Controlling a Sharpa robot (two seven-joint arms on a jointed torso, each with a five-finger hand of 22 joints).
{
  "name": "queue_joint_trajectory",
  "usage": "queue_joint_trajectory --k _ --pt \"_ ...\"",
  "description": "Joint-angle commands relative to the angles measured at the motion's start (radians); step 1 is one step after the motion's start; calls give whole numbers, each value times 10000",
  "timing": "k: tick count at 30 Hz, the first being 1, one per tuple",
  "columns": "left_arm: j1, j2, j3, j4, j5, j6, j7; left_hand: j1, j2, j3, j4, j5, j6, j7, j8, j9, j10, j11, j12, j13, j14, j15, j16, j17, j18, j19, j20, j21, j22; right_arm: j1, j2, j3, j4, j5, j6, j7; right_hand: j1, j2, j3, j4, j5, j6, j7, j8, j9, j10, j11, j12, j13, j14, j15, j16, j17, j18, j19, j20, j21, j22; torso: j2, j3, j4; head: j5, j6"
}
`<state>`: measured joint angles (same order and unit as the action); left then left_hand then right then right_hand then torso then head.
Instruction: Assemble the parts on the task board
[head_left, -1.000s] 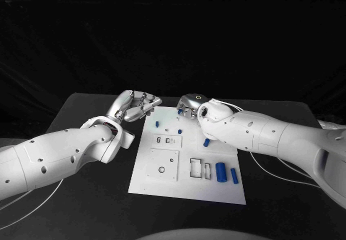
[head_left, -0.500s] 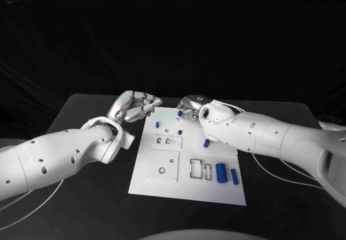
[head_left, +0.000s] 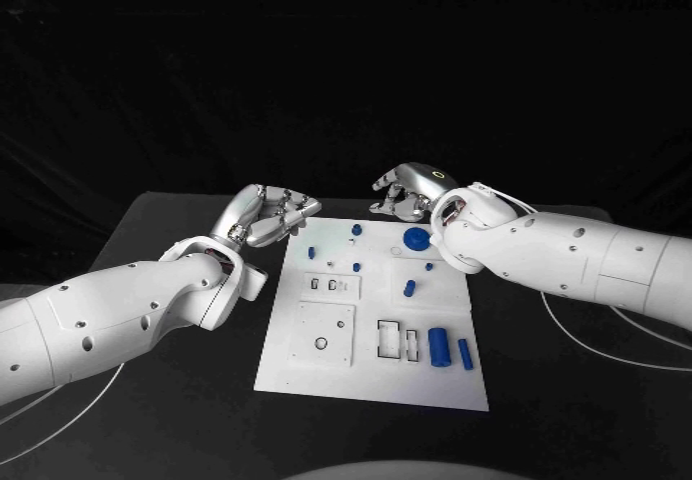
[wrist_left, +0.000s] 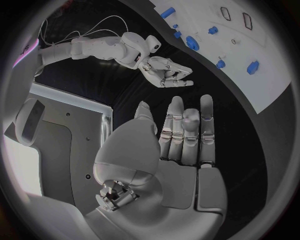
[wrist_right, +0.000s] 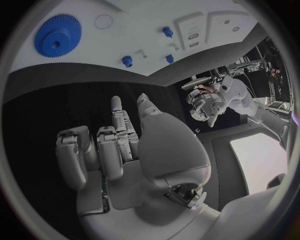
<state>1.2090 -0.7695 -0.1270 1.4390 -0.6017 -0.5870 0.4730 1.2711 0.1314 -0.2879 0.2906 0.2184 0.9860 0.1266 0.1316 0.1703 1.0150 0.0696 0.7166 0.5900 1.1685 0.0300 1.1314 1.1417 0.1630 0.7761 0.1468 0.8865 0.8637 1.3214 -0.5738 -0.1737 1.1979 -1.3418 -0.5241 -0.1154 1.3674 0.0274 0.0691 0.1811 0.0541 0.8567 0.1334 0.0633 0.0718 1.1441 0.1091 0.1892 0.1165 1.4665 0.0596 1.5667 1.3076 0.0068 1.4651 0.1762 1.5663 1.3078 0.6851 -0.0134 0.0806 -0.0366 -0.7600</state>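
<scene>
We are looking down on a black table (head_left: 159, 230) where the white task board (head_left: 368, 375) is lying between two white arms; the left hand (head_left: 271, 215) is hovering just off the board's far left corner, above the dark tabletop, touching nothing; in its own wrist view that hand (wrist_left: 181, 145) is showing fingers stretched out nearly straight and side by side, with nothing held. The right hand (head_left: 411, 190) is hanging beyond the board's far edge, lifted clear of it; its fingers are curling downward in the head view, and in the right wrist view the hand (wrist_right: 119, 145) is showing fingers bent in over the palm with nothing between them.

On the board we are seeing the blue parts spread out: a toothed blue gear (head_left: 417, 239) is lying flat near the far right corner, just below the right hand, and it is showing again in the right wrist view (wrist_right: 56, 39); a small blue peg (head_left: 356, 230) is standing near the far edge; another short blue piece (head_left: 408, 288) is sitting mid-board on the right; a thick blue cylinder (head_left: 440, 346) and a thinner blue rod (head_left: 466, 352) are lying side by side near the front right; beside them two rectangular slots (head_left: 391, 338) are sitting open.
</scene>
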Motion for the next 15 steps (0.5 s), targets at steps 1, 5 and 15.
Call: queue_joint_trajectory --k 1,5,15 --pt "28 29 1 -12 40 25 43 103 4 -51 0 64 21 39 -10 13 -58 -2 -14 -18 -35 -26 -8 8 149 -40 15 -63 -10 68 -420 -12 542 604 -399 146 -114 34 -28 129 -52 -90 42 15 -8 321 -160 270 169 1043 -150 41 2632 -68 1057 -156 45 2630 -11 5 -37 -43 1" --pt "27 54 -1 -67 38 16 21 159 19 -40 -11 68 24 33 -7 19 -49 -8 -15 -27 -19 -29 -2 14 151 -25 17 -89 -14 126 -978 -24 1066 663 -261 -26 -314 92 -266 307 -6 -516 -74 15 -34 767 -497 1764 1324 1043 -491 41 2632 -68 1057 -490 45 2630 -12 7 -75 -139 -14" --pt "26 110 -2 -128 15 48 17 195 29 -33 -12 68 24 32 -7 22 -44 -12 -17 -33 4 -32 17 32 153 -16 18 -106 -16 107 -1339 -53 1231 565 557 -817 -906 241 -1044 460 -90 -771 -265 31 29 3777 -482 13672 14290 1043 -433 41 2632 202 -74 -542 -681 1932 -2 2 -69 -289 -46"
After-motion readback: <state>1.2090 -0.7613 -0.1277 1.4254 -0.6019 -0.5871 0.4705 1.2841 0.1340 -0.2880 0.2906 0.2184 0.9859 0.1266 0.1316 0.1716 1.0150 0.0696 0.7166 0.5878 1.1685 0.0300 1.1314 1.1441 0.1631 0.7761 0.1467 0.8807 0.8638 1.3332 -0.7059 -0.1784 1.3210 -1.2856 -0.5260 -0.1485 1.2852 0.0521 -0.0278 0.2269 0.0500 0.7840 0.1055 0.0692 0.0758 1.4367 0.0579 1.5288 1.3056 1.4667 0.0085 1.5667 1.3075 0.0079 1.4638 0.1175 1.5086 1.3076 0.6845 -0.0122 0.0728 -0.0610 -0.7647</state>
